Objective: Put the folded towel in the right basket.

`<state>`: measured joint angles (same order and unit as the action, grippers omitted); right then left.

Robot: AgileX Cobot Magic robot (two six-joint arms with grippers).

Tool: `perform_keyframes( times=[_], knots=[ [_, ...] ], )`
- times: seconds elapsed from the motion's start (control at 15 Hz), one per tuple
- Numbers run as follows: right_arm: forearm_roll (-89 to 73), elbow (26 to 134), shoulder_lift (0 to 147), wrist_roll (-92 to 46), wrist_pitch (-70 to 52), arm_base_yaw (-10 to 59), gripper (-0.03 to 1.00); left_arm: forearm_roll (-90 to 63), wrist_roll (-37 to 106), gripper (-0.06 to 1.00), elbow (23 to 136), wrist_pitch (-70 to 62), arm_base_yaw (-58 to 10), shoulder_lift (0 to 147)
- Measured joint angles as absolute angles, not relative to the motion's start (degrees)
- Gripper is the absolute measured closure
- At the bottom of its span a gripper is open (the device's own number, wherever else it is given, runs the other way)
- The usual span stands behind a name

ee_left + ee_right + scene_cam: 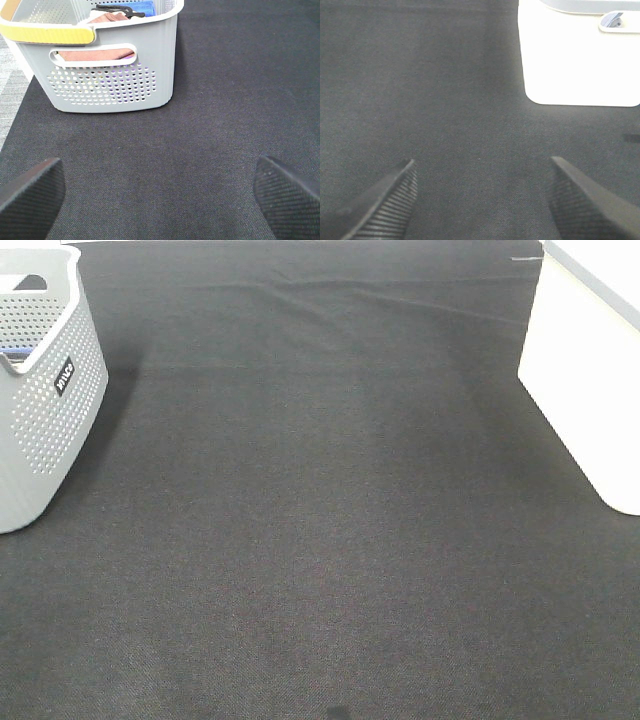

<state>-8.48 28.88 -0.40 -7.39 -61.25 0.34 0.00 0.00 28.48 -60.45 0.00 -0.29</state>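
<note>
A folded pinkish towel [97,54] lies inside the grey perforated basket [110,85] at the left of the dark surface [320,540]. The white basket [590,380] stands well apart, at right. Left gripper [160,192] and right gripper [480,200] hover with jaws wide, holding nothing.

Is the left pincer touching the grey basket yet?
Apart. The left wrist view shows the open left pincer with a stretch of bare black mat between its fingertips and the grey basket.
</note>
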Motion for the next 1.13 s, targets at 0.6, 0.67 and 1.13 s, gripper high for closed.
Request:
perform_keyframes(
  times=[0.6, 0.67, 1.13],
  knots=[
    [-2.6, 28.9, -0.4, -3.2, -61.2, 0.3, 0.28, 0.0, 0.0, -0.03, 28.5, -60.4, 0.0, -0.3],
    [-2.6, 28.9, -0.4, -3.2, -61.2, 0.3, 0.28, 0.0, 0.0, -0.03, 28.5, -60.4, 0.0, -0.3],
    [-2.6, 28.9, -0.4, -3.2, -61.2, 0.3, 0.28, 0.0, 0.0, -0.03, 28.5, -60.4, 0.0, -0.3]
  ],
)
